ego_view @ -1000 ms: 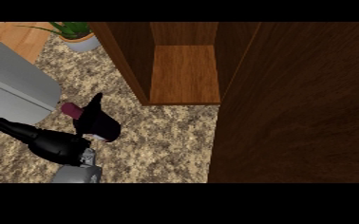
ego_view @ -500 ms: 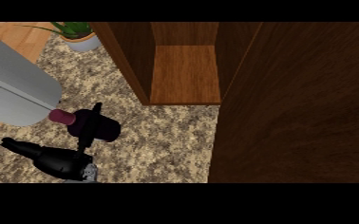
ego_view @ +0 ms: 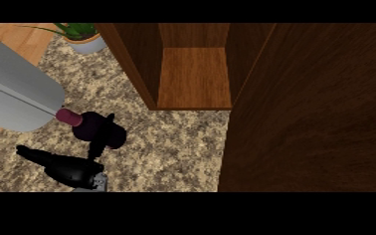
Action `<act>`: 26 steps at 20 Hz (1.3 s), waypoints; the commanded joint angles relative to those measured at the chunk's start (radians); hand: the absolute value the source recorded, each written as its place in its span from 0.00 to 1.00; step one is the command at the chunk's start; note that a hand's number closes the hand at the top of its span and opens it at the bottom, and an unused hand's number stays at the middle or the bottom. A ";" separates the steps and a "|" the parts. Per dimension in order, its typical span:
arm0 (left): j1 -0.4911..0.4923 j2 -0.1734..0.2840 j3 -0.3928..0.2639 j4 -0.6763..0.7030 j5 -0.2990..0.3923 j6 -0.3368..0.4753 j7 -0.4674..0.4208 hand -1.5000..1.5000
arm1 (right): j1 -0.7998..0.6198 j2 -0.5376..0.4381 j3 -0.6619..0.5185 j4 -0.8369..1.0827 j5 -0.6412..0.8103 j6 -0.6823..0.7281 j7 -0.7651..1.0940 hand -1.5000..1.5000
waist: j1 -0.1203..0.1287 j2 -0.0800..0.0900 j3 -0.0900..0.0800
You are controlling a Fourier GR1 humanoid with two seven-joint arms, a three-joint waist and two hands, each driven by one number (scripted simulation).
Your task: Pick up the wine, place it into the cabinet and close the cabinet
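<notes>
The wine [ego_view: 70, 115] shows as a maroon top on a dark body at the left of the head view. My left hand [ego_view: 104, 132] is open, with one black finger reaching across it. The big grey object comes in from the left edge and ends at the bottle. Below the bottle my left hand [ego_view: 64, 168] lies near the lower edge on a grey wrist, fingers straight and pointing up-left, holding nothing. The cabinet [ego_view: 195, 77] stands open, up and to the right of the wine, with a bare wooden shelf.
The cabinet's open door [ego_view: 308, 119] is a tall dark panel that fills the right side down to the lower edge. A potted plant [ego_view: 84, 40] stands at the back left. Speckled counter [ego_view: 172, 147] lies between the hand and the cabinet.
The big grey object has stayed almost in place. The left hand has slid down toward the lower edge. The wine has stayed almost in place.
</notes>
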 commanded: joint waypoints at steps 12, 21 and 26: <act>-0.024 0.000 -0.027 0.050 0.077 0.027 0.003 0.00 | 0.019 -0.012 -0.042 -0.136 -0.116 -0.008 0.088 0.00 | -0.007 -0.001 -0.003; -0.066 0.000 -0.003 -0.038 0.139 0.027 -0.020 1.00 | 0.055 0.037 0.047 -0.094 -0.029 0.004 0.024 0.00 | -0.009 -0.005 -0.007; -0.081 0.017 -0.057 0.001 0.175 0.027 -0.037 1.00 | -0.013 0.023 0.011 -0.039 -0.046 -0.002 0.018 0.00 | -0.010 0.003 -0.007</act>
